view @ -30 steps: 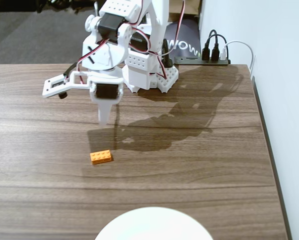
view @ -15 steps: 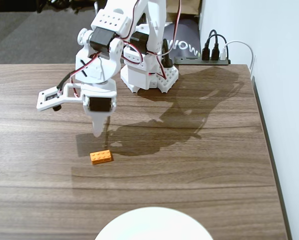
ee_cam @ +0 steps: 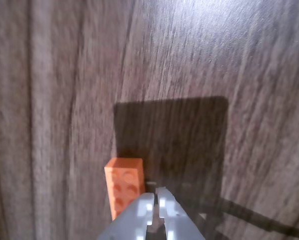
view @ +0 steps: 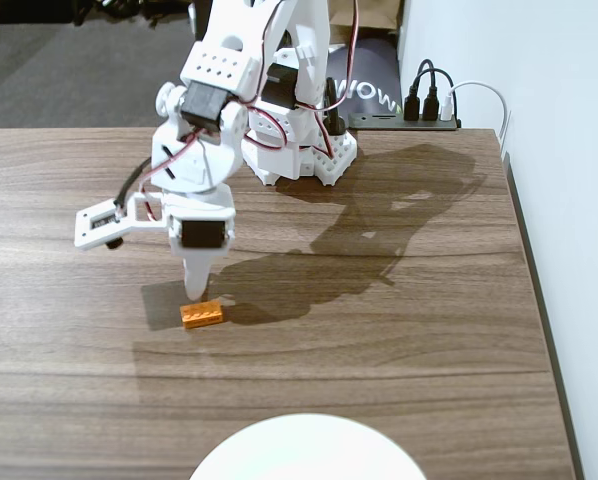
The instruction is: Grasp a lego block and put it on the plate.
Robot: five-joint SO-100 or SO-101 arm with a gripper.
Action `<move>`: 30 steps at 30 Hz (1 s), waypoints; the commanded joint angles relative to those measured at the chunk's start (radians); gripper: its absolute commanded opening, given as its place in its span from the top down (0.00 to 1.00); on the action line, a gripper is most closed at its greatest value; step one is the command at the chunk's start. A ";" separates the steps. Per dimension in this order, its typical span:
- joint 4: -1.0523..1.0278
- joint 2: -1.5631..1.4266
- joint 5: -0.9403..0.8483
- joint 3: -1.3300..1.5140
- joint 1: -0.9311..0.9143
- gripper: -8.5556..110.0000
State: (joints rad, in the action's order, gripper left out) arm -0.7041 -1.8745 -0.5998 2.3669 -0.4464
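Fixed view only: one plate (view: 306, 447). Both views: one lego block (ee_cam: 124, 186) beside hand (ee_cam: 155, 196), fingers pressed together.

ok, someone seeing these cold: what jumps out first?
The white arm reaching down over the dark wooden table, its gripper right above a small orange lego block lying flat near the middle. In the wrist view the fingers look nearly together beside the block, not around it. The rim of a white plate shows at the bottom edge, apart from the block.
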 commanded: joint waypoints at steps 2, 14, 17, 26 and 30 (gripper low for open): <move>0.025 0.006 -0.002 -0.037 0.020 0.92; 0.040 0.025 -0.017 -0.058 0.037 0.92; 0.014 0.029 -0.032 -0.087 0.037 0.92; -0.147 0.043 -0.130 -0.232 0.035 0.92; -0.250 0.044 -0.156 -0.302 0.038 0.92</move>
State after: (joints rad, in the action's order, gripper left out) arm -0.9143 -1.8254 -0.7440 2.1246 -0.4172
